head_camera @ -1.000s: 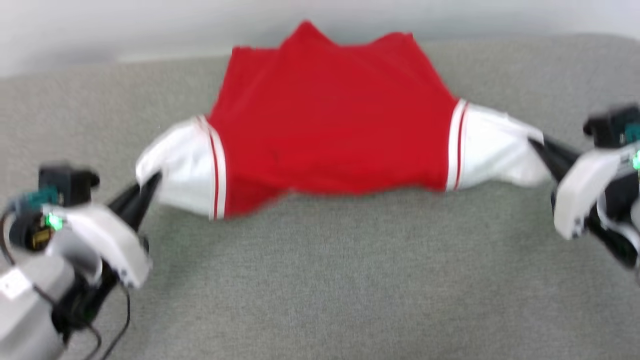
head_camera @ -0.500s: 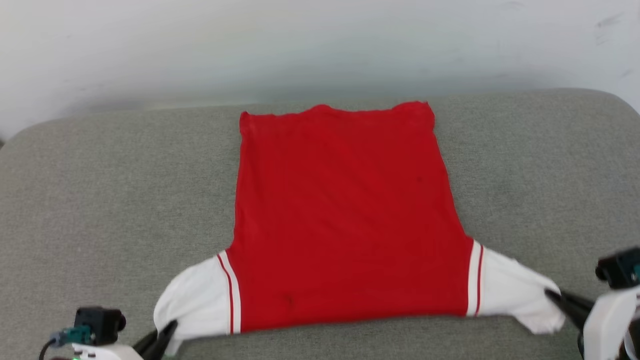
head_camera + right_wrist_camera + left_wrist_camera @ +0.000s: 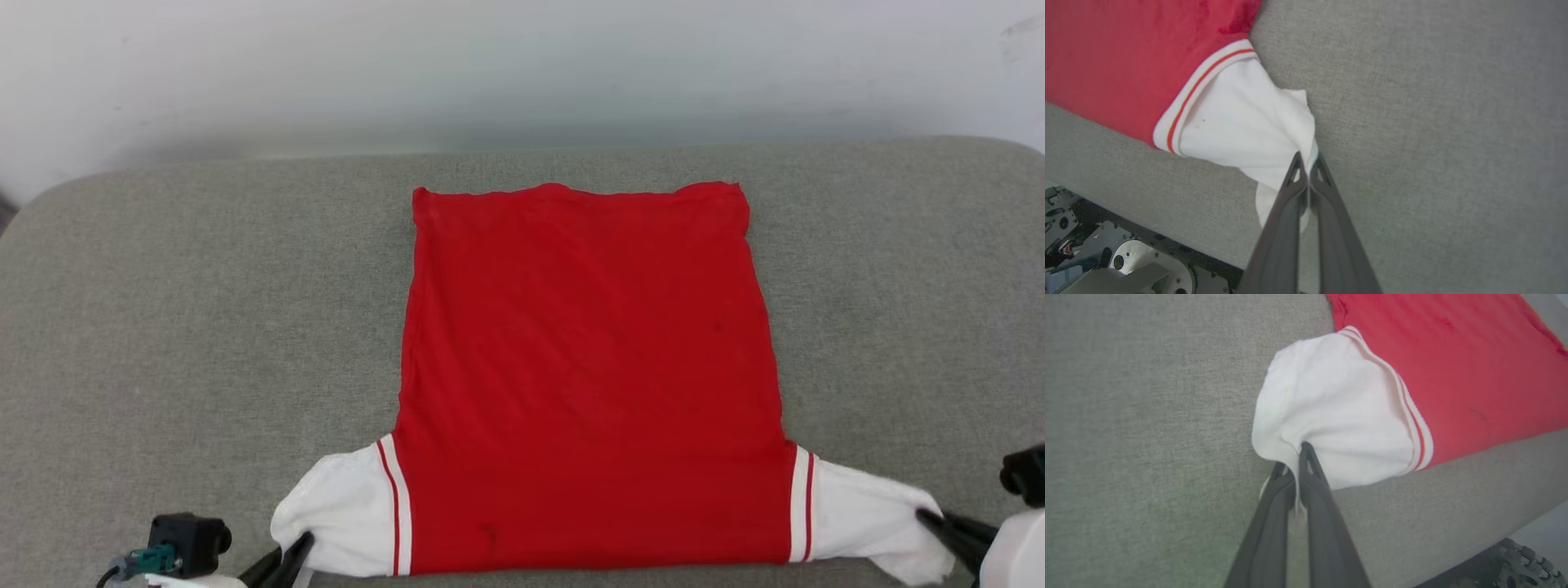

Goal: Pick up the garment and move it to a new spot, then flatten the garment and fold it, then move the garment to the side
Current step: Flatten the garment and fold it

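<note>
Garment (image 3: 588, 367) spread on grey cushion (image 3: 204, 327), left gripper (image 3: 1294, 457) and right gripper (image 3: 1307, 161) each clamped on a white sleeve (image 3: 343, 514); best drawn evenly outward before releasing.

A grey, fabric-covered tabletop (image 3: 163, 327) with rounded far corners carries the red garment (image 3: 588, 367), spread flat, hem toward the far side and shoulders along the near edge.

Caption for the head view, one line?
The left gripper and right gripper each pinch a white sleeve of the garment, laid flat on the grey cushion.
</note>
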Controlling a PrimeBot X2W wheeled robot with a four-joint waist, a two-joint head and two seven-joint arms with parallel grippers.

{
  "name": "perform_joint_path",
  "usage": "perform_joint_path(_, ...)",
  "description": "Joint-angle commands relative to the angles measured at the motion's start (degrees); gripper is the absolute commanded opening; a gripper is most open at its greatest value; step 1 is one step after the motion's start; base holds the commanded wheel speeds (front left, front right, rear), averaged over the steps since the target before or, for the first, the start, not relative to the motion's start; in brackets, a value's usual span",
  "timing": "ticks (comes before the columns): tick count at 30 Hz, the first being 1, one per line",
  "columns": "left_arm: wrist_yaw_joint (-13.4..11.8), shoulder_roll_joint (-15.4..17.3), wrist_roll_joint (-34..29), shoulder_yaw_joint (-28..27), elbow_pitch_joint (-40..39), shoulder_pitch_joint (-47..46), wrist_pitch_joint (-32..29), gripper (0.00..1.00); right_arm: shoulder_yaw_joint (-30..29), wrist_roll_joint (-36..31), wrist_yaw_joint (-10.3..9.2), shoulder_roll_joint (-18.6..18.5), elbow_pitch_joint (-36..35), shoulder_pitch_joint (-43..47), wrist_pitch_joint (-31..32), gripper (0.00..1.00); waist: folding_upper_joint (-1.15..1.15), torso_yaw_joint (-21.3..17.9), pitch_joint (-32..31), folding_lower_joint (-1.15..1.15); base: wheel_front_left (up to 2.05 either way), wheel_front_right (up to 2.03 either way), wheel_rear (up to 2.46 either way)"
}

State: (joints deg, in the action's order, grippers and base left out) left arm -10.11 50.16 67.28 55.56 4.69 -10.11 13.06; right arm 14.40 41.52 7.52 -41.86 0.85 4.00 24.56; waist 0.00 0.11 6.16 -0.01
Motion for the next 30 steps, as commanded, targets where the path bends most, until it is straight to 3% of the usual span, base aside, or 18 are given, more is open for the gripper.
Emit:
perform_joint_path(1, -0.35, -0.24, -1.08, -0.13, -0.16, -1.46, 0.38, 0.0, -1.77, -1.09, -0.06, 0.34, -1.34, -1.85, 0.53, 1.0, 0.0, 0.31, 0.79, 0.01, 0.0, 0.0, 0.0)
perform_joint_path(8, -1.83, -1.21, -4.68, -1.1, -1.81, -5.47, 0.91, 0.0, -8.54, -4.43, -0.04, 0.26, -8.65, -13.56, 4.17, 1.0, 0.0, 1.41, 4.5, 0.01, 0.0, 0.0, 0.0)
perform_joint_path(13, -2.6, -1.37, -6.43, -2.22, -3.51, -7.64, 1.26, 0.0, -8.86, -5.28, -0.04, -0.41, -9.57, -25.53, 7.53, 1.0, 0.0, 2.52, 7.96, 0.01, 0.0, 0.0, 0.0)
perform_joint_path(14, -3.03, -1.34, -7.58, -2.56, -4.36, -8.86, 1.29, 0.0, -7.71, -5.79, -0.05, -0.79, -8.5, -32.37, 10.06, 1.0, 0.0, 3.18, 10.13, 0.01, 0.0, 0.0, 0.0)
perform_joint_path(17, -3.21, -1.5, -8.78, -2.83, -5.11, -10.23, 1.4, 0.0, -5.84, -6.21, -0.05, -0.84, -6.45, -38.84, 13.71, 1.0, 0.0, 4.01, 12.34, 0.01, 0.0, 0.0, 0.0)
perform_joint_path(22, -3.33, -2.44, -11.32, -3.1, -6.78, -13.63, 1.36, 0.0, 0.17, -6.31, -0.04, 0.01, 1.23, -52.8, 27.78, 1.0, 0.0, 6.63, 17.71, 0.01, 0.0, 0.0, 0.0)
perform_joint_path(30, -4.12, -4.03, -14.47, -3.74, -8.85, -17.35, 1.66, 0.0, 3.03, -8.85, -0.05, 5.34, 12.04, -66.33, 43.89, 1.0, 0.0, 9.73, 24.8, 0.01, 0.0, 0.0, 0.0)
